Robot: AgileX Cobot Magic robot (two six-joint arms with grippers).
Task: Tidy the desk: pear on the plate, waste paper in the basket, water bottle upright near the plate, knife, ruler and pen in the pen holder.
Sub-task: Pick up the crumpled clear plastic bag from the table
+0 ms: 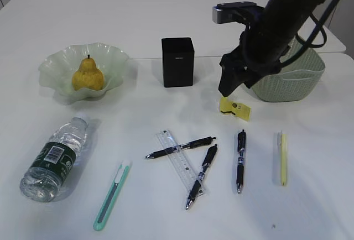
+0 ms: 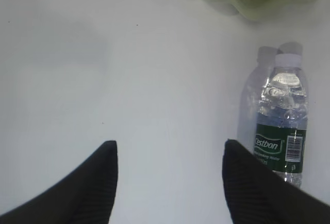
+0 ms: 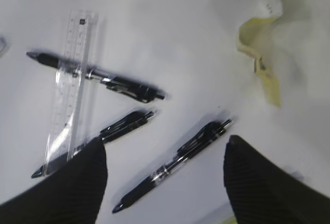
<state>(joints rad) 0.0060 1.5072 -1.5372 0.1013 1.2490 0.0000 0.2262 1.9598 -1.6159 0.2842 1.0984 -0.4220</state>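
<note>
The pear (image 1: 88, 74) sits on the plate (image 1: 113, 58). The bottle (image 1: 56, 158) lies on the bench (image 1: 310, 207); ruler (image 1: 178, 160), knife (image 1: 112, 195) and pens lie loose. Yellow paper (image 1: 236, 109) lies just under the right tool (image 1: 225, 92), open and empty. The left tool (image 2: 169, 154) is open too.

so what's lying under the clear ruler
Two black pens. One pen crosses beneath the ruler near its upper end, another passes under its lower end. Both show through the clear plastic; nothing else seen under it.
</note>
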